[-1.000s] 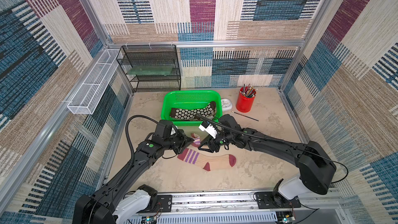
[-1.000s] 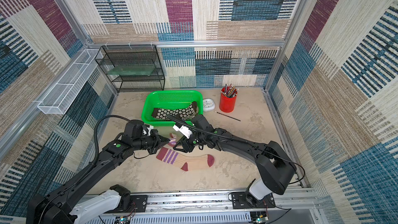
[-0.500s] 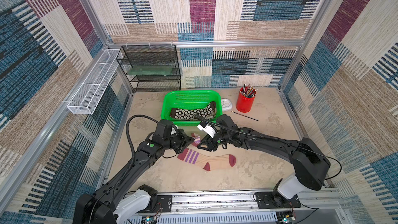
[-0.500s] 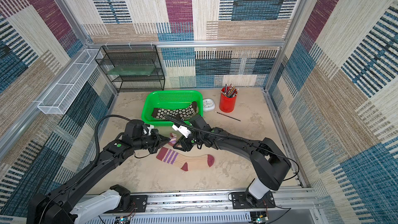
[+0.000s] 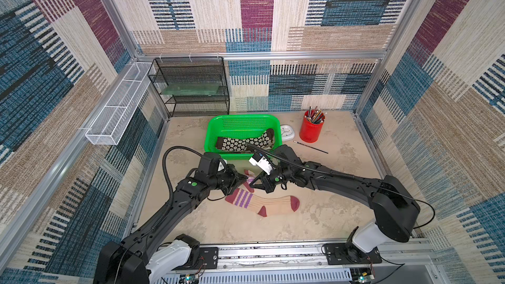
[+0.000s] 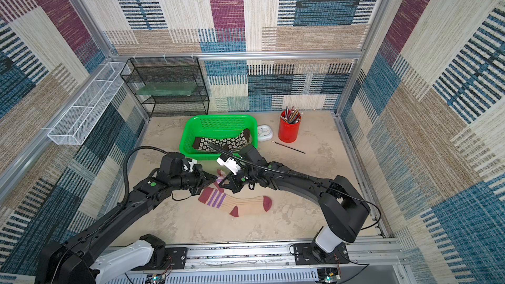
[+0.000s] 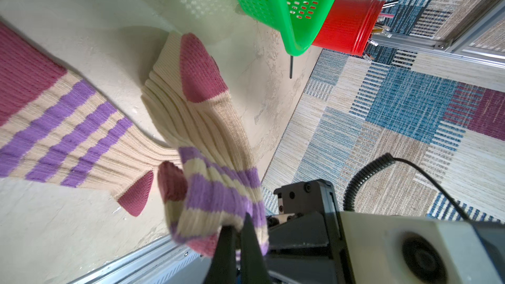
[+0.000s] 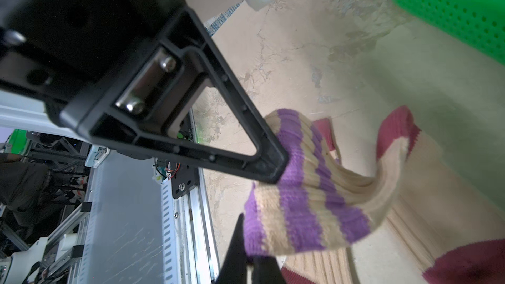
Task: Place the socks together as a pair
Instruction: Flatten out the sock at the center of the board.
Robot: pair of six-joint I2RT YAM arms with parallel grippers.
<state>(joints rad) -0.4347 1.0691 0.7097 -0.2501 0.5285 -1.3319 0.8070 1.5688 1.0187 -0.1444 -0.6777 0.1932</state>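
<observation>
Counter (image 5: 218,228): left end effector (image 5: 244,180) and right end effector (image 5: 254,183) clamp the raised sock (image 7: 216,187); flat sock (image 5: 269,204) lies at their five o'clock.

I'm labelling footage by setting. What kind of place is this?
Probably a robot test cell, not a real room: aluminium frame holding patterned fabric walls, two arms mounted on a front rail, and staged household props such as a green basket and red pencil cup.
</observation>
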